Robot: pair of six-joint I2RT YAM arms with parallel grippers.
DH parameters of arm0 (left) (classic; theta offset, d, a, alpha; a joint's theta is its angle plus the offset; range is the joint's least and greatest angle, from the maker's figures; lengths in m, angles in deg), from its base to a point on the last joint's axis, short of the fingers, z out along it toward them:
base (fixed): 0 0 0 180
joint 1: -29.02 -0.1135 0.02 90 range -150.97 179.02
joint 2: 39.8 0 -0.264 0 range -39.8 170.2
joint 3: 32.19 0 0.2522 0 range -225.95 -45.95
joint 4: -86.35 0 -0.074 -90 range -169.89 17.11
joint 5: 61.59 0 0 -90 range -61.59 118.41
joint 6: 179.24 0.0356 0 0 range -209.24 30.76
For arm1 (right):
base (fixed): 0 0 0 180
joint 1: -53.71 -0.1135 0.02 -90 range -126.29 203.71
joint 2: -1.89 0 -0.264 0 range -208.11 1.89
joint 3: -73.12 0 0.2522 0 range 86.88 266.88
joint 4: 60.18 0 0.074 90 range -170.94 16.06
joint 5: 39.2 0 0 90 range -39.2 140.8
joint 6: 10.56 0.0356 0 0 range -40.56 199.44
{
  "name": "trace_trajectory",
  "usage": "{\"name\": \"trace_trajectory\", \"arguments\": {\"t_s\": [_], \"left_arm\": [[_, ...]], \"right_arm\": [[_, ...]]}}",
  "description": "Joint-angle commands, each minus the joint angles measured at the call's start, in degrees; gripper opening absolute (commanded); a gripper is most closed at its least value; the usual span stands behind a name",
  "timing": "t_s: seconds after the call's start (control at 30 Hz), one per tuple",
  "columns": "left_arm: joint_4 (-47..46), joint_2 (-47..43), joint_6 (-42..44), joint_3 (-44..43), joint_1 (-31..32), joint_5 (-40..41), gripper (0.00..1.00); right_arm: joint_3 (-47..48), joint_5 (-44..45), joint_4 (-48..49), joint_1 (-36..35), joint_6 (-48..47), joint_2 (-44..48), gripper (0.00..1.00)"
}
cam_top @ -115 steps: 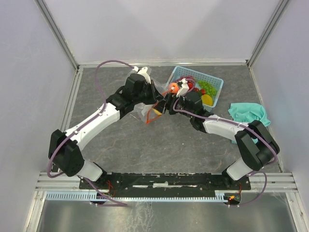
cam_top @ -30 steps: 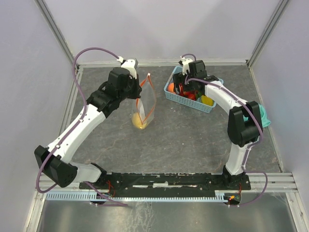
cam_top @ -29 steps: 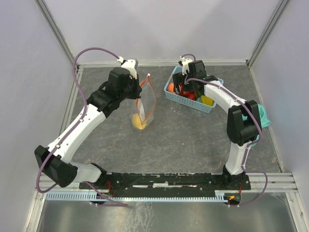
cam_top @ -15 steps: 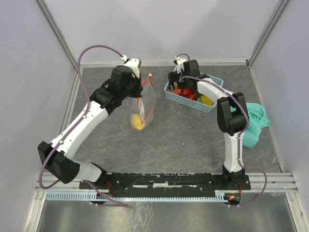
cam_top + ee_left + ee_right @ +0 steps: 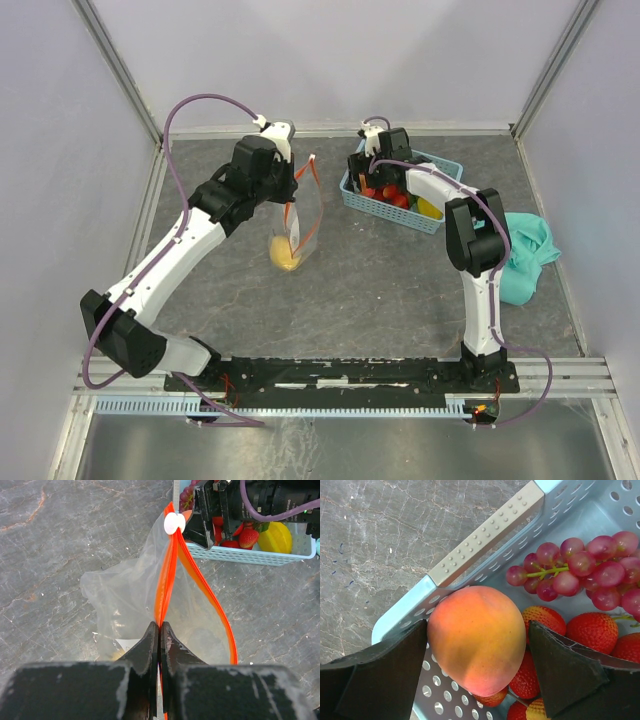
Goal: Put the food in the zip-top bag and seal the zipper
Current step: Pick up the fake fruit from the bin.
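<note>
My left gripper [image 5: 291, 196] is shut on the red-orange zipper strip [image 5: 161, 600] of the clear zip-top bag [image 5: 303, 226] and holds it upright. The bag's mouth gapes open, and the white slider [image 5: 174, 523] sits at the far end. A yellow piece [image 5: 285, 256] lies in the bag's bottom. My right gripper [image 5: 477, 665] is open inside the basket's left end, one finger [image 5: 385, 675] on each side of the orange-pink peach [image 5: 476, 640]. Pink-red grapes [image 5: 575, 570] and red strawberries [image 5: 590, 630] lie beside the peach.
The light-blue basket [image 5: 434, 221] stands at the back right of the table, with its grey handle [image 5: 485, 535] just beyond the peach. It holds red, green and yellow pieces. A teal cloth [image 5: 522, 258] lies at the right edge.
My right gripper left the bag, went to the basket, and shifted to its left end over the peach. My left gripper keeps holding the bag upright.
</note>
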Motion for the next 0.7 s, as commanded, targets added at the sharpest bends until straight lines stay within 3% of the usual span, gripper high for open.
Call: {"name": "trace_trajectory", "arguments": {"t_s": [0.0, 0.37, 0.67], "left_arm": [[-0.57, -0.36, 2.07, -2.51, -0.27, -1.16, 0.03], [-0.77, -0.60, 1.72, -1.46, -0.29, -1.77, 0.03], [-0.92, -0.31, 1.47, -1.30, -0.22, -2.43, 0.03]], "right_arm": [[1.22, -0.69, -0.06, 0.36, 0.36, 1.04, 0.87], [6.58, 4.57, -13.59, 0.58, 0.99, -1.81, 0.91], [9.45, -0.53, -16.45, 0.54, 2.33, -5.07, 0.93]]}}
